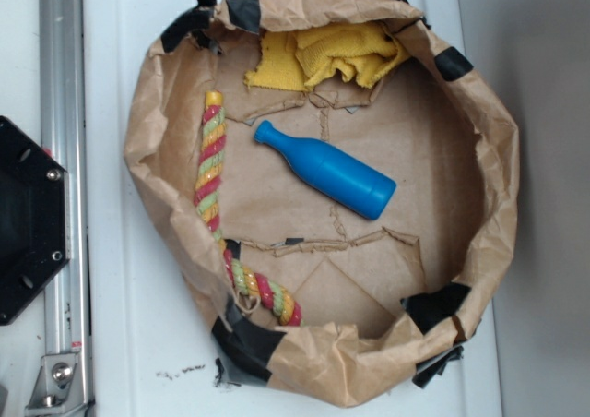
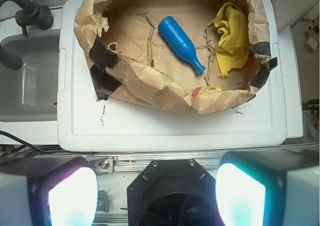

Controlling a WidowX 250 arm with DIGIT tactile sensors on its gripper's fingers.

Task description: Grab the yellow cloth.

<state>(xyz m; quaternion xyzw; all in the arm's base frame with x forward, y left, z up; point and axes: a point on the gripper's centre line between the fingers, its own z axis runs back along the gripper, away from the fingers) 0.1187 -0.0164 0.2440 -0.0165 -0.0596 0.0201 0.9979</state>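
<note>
You have yet to start: the yellow cloth (image 1: 327, 55) lies bunched and untouched in the paper bag (image 1: 466, 279); your gripper (image 2: 156, 196) hangs well back, jaws wide and empty.

In the wrist view the gripper (image 2: 156, 191) sits at the bottom edge of the frame, its two fingers (image 2: 60, 193) spread wide — one at the lower left corner, the other at the lower right — with nothing between them. The black base of the robot (image 1: 28, 219) shows at the left edge of the exterior view; no arm or gripper appears there.
</note>
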